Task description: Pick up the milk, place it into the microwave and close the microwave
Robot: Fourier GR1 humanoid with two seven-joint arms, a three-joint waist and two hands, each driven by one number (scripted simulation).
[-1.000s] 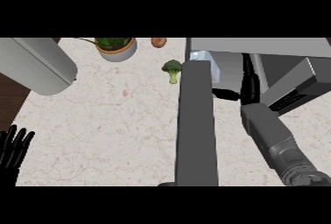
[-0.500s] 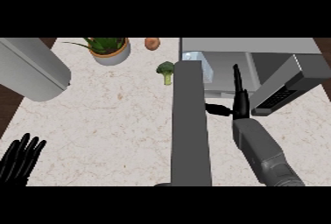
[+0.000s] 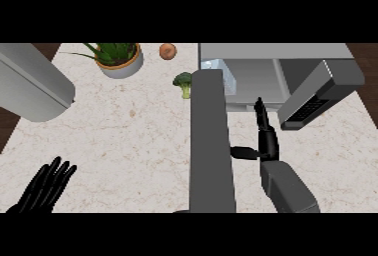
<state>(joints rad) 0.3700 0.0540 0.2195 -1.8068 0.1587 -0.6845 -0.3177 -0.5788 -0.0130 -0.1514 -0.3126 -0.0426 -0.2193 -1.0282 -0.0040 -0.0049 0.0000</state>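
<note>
While the right hand [image 3: 264, 137] points its straight fingers at the microwave [image 3: 255, 75] and holds nothing, the milk [image 3: 214, 67] sits inside at the far left, half hidden by the open door [image 3: 211, 140]. Closing looks to be the step at hand: next, push that door shut. The left hand [image 3: 46, 187] rests open, near left.

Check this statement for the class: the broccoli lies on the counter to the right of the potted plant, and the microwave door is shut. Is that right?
Not quite. The head view shows the microwave door swung open, not shut. The rest holds: the broccoli lies on the counter to the right of the potted plant.
</note>
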